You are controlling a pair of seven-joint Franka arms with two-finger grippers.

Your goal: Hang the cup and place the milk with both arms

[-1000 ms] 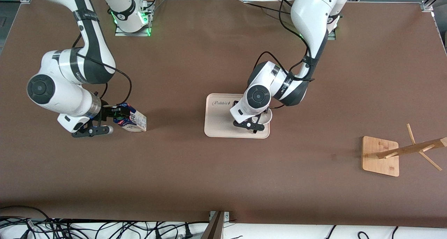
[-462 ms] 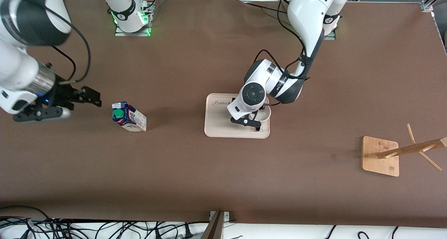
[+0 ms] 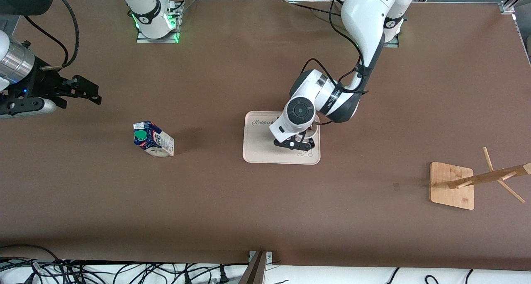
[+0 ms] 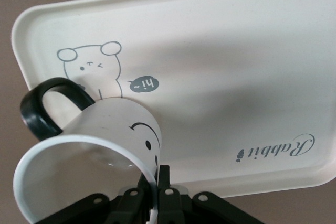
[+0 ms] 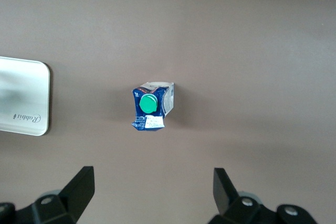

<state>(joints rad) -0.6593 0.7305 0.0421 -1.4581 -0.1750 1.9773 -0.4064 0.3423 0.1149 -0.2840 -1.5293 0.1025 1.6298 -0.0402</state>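
The cup (image 4: 113,129), white with a black handle and a smiley face, is tilted over the cream tray (image 4: 220,51). My left gripper (image 4: 157,184) is shut on the cup's rim, one finger inside and one outside. In the front view my left gripper (image 3: 305,143) is over the tray (image 3: 259,149) and the wrist hides most of the cup. The milk (image 3: 152,139) stands upright on the table toward the right arm's end, green cap up. My right gripper (image 3: 83,94) is open and empty, high above the table. In the right wrist view my right gripper (image 5: 153,186) looks down on the milk (image 5: 152,107).
A bamboo cup stand (image 3: 452,185) with slanting pegs stands toward the left arm's end of the table, nearer the front camera than the tray. A corner of the tray (image 5: 23,98) shows in the right wrist view. Brown table lies between the milk and the tray.
My right gripper has risen away from the milk toward the right arm's end. The milk stays standing. My left gripper has shifted slightly over the tray with the cup.
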